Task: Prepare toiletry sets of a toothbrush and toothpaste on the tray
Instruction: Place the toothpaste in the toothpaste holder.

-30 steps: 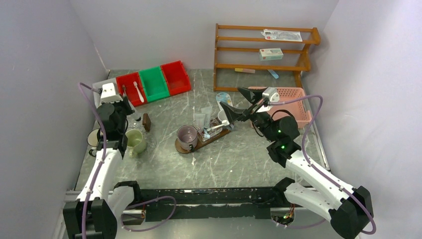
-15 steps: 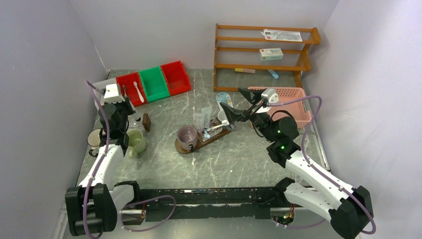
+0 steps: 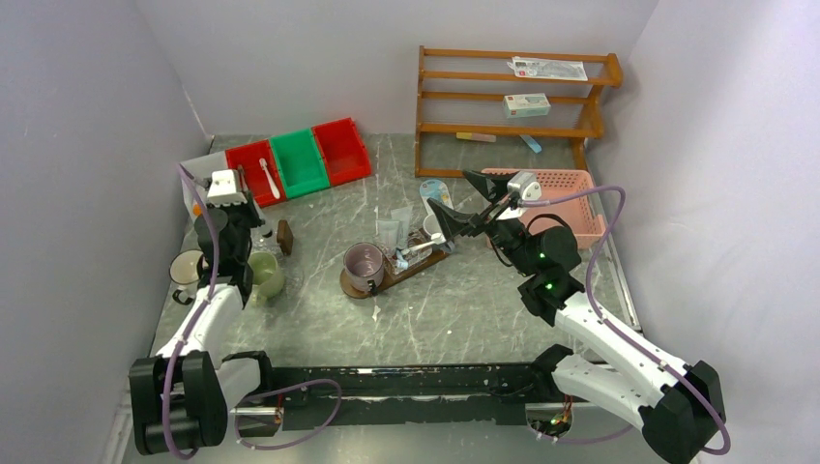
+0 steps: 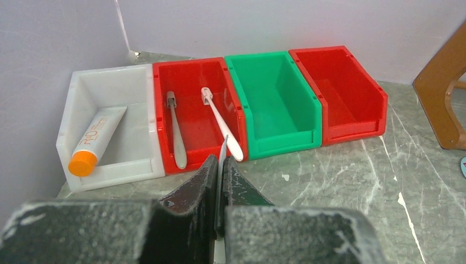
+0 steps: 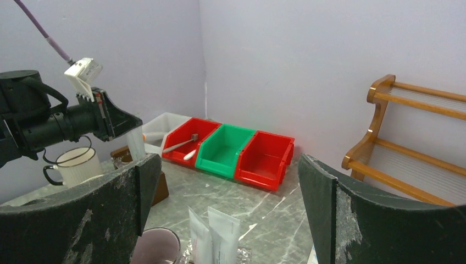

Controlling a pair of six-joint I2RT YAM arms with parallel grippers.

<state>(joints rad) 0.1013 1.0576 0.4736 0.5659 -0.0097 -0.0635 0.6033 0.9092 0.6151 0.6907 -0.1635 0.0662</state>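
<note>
My left gripper (image 4: 220, 162) is shut on the flat end of a small white toothpaste tube (image 5: 134, 144), which hangs below the fingers over the left side of the table (image 3: 253, 217). It faces a red bin (image 4: 192, 118) holding a white toothbrush and a grey one. The dark brown tray (image 3: 404, 271) lies mid-table with a purple mug (image 3: 365, 265) on its near end, two upright white tubes (image 5: 215, 234) and a toothbrush (image 3: 418, 248) behind it. My right gripper (image 3: 462, 200) hovers open above the tray's far end, nothing between its fingers (image 5: 228, 165).
A pale green mug (image 3: 263, 274) and a white mug (image 3: 186, 268) stand by the left arm, with a small brown block (image 3: 284, 236) close by. A white bin (image 4: 90, 91) holds an orange-capped tube (image 4: 94, 141). Green (image 4: 275, 104) and red bins (image 4: 340, 91), a wooden shelf (image 3: 512, 97) and a pink basket (image 3: 566, 198) stand at the back.
The left arm has lowered its gripper and the held tube a little. The right arm has not moved.
</note>
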